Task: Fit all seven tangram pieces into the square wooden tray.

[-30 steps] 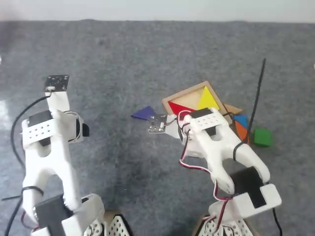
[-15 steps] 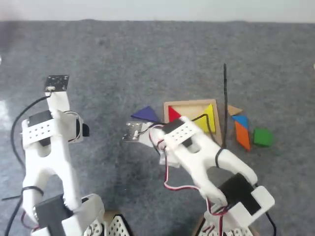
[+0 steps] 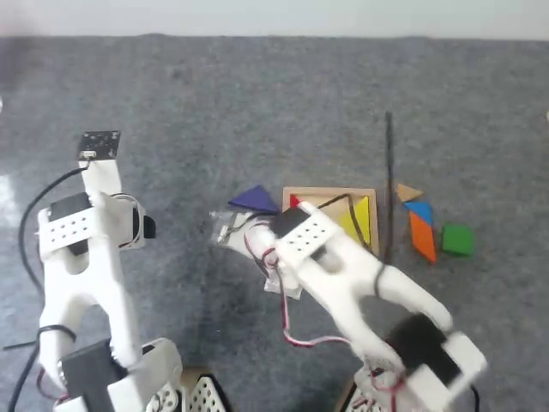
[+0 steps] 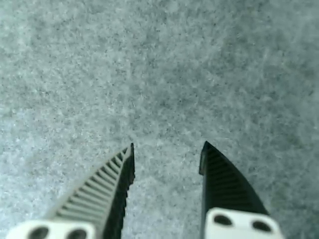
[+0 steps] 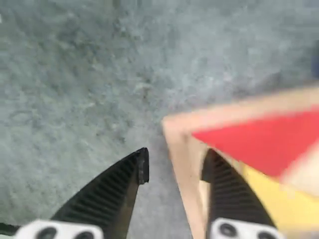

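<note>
My right pincer (image 5: 174, 159) is partly open and straddles a corner of the square wooden tray (image 5: 180, 144). One finger is over the grey felt-covered bench (image 5: 75, 74) outside the wall, and the other is over the tray's inside. I cannot tell whether either finger touches the wood.

My left pincer (image 4: 167, 149) is also open, holding nothing, above bare felt on the left half of the bench.

The tray lies right of the bench's middle. In it are a red triangle (image 5: 259, 142), at the corner nearest my right pincer, and a yellow triangle (image 3: 358, 219) beside it.

A purple triangle (image 3: 254, 200) lies on the felt just outside the tray's left wall. A thin black cable (image 3: 388, 184) runs just beside the right wall. Beyond it, towards the bench's right edge, a small tan triangle (image 3: 407, 191), a blue piece (image 3: 419, 209) and an orange parallelogram (image 3: 422, 236) lie close together in a row. A green square (image 3: 456, 239) lies just beside the orange one.
</note>
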